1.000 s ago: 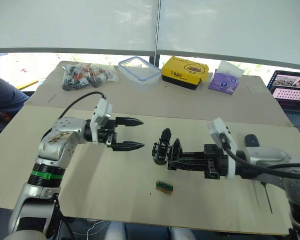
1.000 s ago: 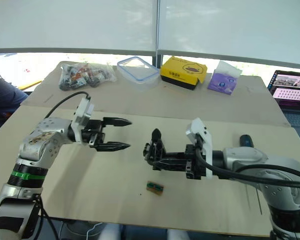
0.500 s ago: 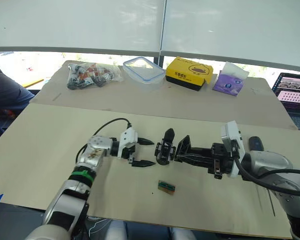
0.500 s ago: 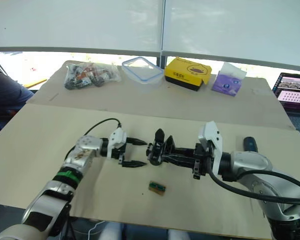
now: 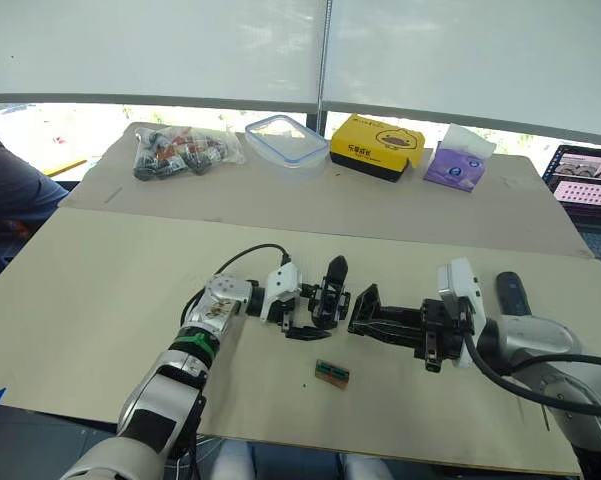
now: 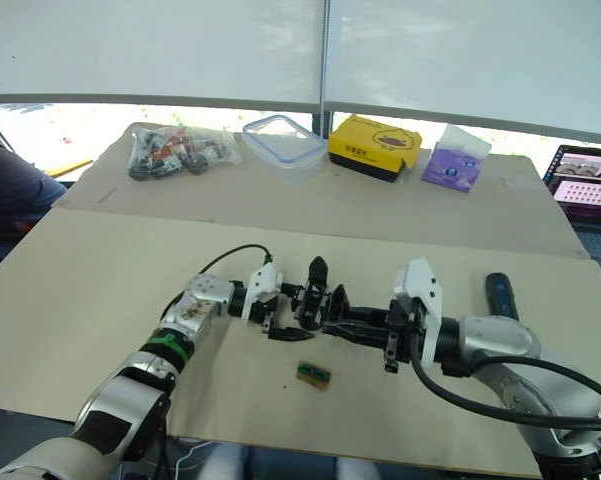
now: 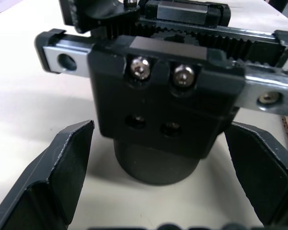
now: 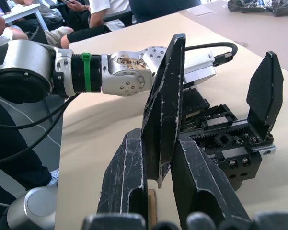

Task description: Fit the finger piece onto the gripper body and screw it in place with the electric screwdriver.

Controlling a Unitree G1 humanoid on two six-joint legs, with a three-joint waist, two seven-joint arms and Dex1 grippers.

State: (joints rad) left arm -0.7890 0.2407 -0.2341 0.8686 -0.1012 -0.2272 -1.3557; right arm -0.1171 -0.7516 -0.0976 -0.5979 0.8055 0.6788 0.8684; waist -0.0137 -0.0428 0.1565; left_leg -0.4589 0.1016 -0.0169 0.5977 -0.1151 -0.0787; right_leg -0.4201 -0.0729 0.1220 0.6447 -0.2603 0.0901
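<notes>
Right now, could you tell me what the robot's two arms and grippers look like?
Both arms are silver-grey metal with white-cased wrists and a black cable looping to each. The left arm wears a green band near the forearm and has brownish scuffs on its wrist housing. The left gripper and right gripper each carry two black fingers tapering to points, with ribbed inner pads.

A big tan counter (image 5: pixel 100 290) is filling most of the frame. Near the middle, the gripper body (image 5: pixel 330 298) is held up in the right gripper. Just below that, a small green-brown block (image 5: pixel 331 373) is lying flat. At the right, the electric screwdriver (image 5: pixel 511 295) is resting on the counter. Along the top edge are sitting a bag of small parts (image 5: pixel 178 152), a clear box (image 5: pixel 285 140), a yellow box (image 5: pixel 376 145) and a purple tissue pack (image 5: pixel 458 165). A laptop (image 5: pixel 588 185) is sitting at the far right.
</notes>
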